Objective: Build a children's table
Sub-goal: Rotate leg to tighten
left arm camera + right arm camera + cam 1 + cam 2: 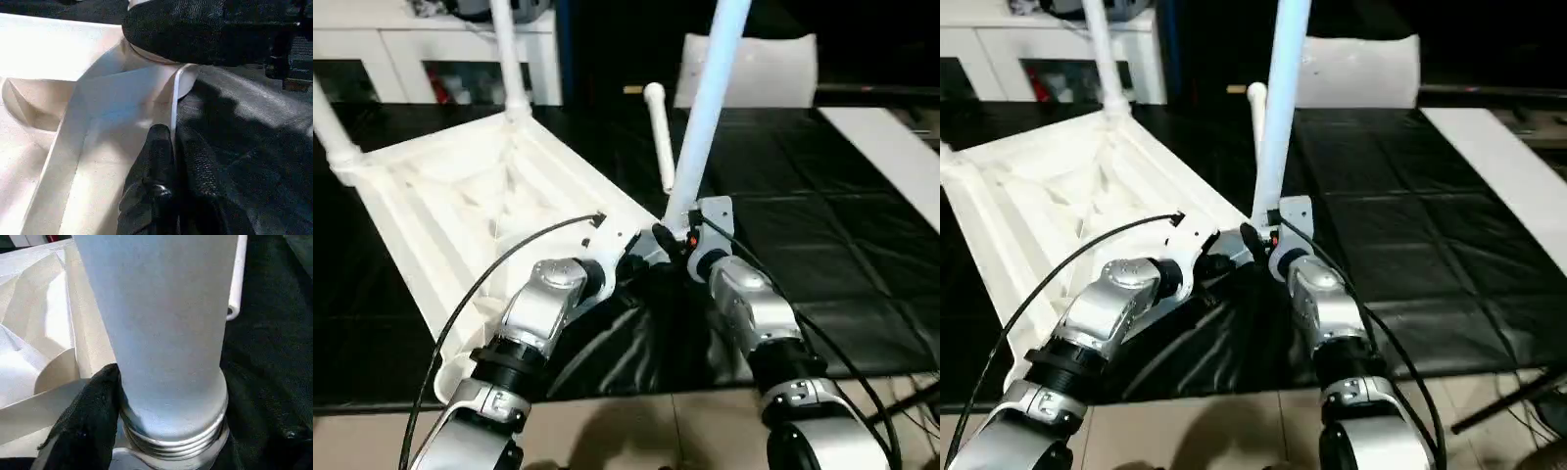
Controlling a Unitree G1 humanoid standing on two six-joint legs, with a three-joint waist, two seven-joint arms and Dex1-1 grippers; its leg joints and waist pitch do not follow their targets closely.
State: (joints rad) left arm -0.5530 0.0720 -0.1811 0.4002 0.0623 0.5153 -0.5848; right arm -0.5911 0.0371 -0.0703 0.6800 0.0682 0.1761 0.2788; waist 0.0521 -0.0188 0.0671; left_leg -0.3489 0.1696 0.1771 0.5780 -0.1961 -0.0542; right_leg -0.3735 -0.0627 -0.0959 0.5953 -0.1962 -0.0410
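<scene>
R gripper point(674, 238) round leg point(705, 108), prob.

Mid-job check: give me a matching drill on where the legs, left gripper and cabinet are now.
1 near leg
2 loose leg
3 left gripper
4 cabinet

A lying on the black surface
B pinching the tabletop rim
C upright at a corner socket, in the right gripper
D far back

Pairs: 1-C, 2-A, 3-B, 4-D
</scene>
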